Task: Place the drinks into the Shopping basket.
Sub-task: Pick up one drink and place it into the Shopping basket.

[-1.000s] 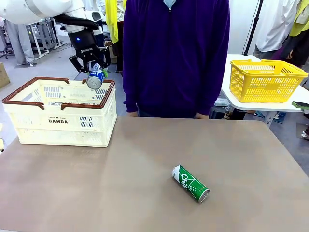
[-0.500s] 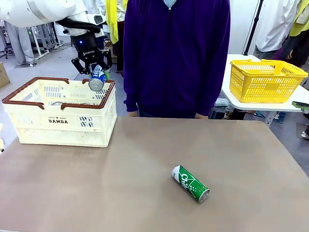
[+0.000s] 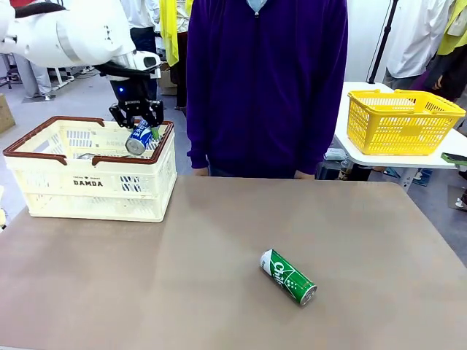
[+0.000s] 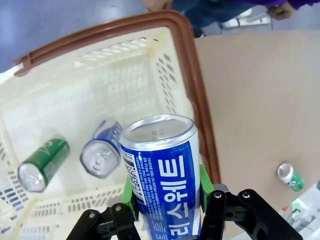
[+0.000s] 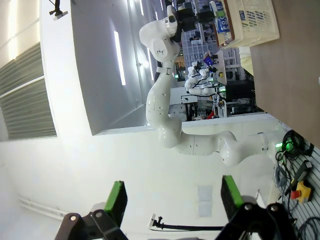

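While the left gripper (image 3: 139, 125) hangs over the far right corner of the basket (image 3: 87, 182), its green pads are clamped on the sides of the blue can (image 4: 162, 175), which tilts with its silver top toward the basket floor. From the left wrist view, two cans already lie on their sides inside: a green one (image 4: 42, 164) and a second blue one (image 4: 101, 155) just beside it. On the brown table (image 3: 182, 292) another green can (image 3: 288, 276) lies on its side, near the middle and well apart from the basket. The right gripper (image 5: 170, 200) is spread wide with nothing between its pads.

I'd guess these slim cans are stiff but thin-walled, smooth and a bit slippery, and likely to roll when lying down. A squeeze across the middle of the body, as the blue one is held now, looks like the safest hold; too hard a pinch might dent it. Dropped from above, it could knock the cans below.
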Robot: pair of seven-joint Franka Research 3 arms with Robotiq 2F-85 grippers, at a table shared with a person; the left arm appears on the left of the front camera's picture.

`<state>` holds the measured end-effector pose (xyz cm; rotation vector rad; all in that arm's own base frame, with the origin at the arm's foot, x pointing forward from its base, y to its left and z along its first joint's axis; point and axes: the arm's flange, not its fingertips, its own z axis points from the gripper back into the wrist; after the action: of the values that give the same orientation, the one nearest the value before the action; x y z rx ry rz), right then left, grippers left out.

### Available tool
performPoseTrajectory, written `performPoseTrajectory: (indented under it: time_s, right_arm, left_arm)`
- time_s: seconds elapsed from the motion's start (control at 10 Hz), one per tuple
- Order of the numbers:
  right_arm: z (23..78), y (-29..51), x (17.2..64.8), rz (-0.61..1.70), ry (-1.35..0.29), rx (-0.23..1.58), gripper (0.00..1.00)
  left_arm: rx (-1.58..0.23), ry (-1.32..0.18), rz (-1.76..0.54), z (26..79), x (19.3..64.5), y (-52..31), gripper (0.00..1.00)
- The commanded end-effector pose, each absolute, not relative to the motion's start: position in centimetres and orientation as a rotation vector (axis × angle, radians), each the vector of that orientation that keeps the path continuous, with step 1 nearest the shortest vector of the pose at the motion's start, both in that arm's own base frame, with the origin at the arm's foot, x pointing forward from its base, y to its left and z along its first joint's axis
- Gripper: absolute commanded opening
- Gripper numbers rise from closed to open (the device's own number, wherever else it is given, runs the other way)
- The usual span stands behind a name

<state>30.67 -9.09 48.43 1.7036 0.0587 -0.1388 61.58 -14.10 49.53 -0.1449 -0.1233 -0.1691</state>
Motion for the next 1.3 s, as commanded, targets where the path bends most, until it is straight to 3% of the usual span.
performPoseTrajectory:
  time_s: [0.0,0.6,1.2]
  right_arm:
    - [48.8,-9.3,30.5,-0.138,0.08,1.694,1.0]
    - [48.8,-9.3,30.5,-0.138,0.08,1.694,1.0]
    - [48.8,-9.3,30.5,-0.138,0.08,1.694,1.0]
  left_arm:
    - [-0.134,-0.156,-0.144,49.6,62.3,-13.2,0.0]
    - [-0.109,-0.108,-0.023,43.2,63.9,-11.2,0.0]
    - [-0.104,-0.084,0.019,40.9,64.3,-11.8,0.0]
